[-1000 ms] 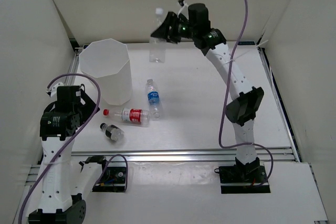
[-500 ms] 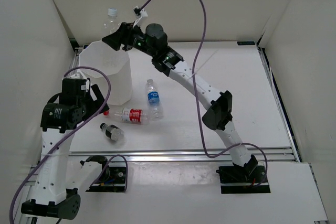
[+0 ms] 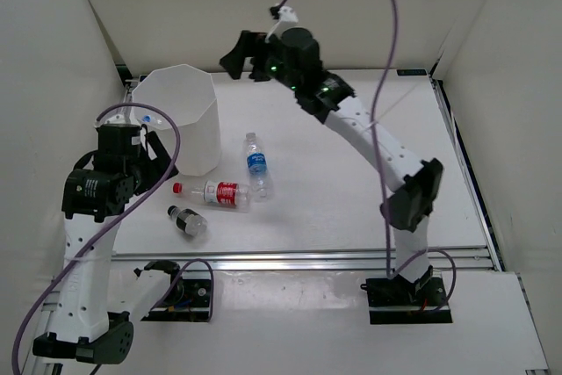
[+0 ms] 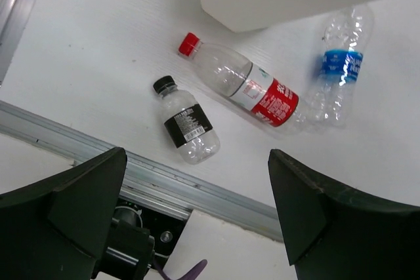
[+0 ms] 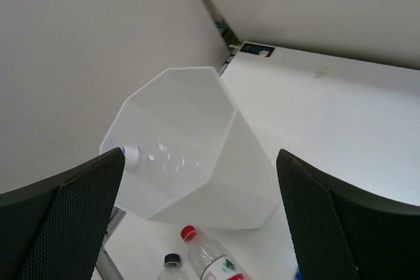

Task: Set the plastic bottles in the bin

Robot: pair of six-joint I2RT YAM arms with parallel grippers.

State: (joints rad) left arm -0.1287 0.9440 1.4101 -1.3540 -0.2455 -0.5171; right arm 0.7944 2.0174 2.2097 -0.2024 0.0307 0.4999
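Right end effector (image 3: 245,57) is spread wide and empty, at upper centre of the overhead view, up and right of the bin (image 3: 198,133).

From the right wrist view, the fingers frame the bin's open mouth. The unlabelled bottle (image 5: 159,159) is still dropping into the bin, cap toward the left. Left end effector (image 3: 154,157), at the left of the overhead view just beside the bin, is also spread and holds nothing. On the desk (image 3: 351,147) below the bin lie the red-capped bottle (image 4: 243,87) and, to its right, the blue-labelled bottle (image 4: 340,70), their base ends close together. The short dark-labelled bottle (image 4: 188,126) lies apart, lower left.
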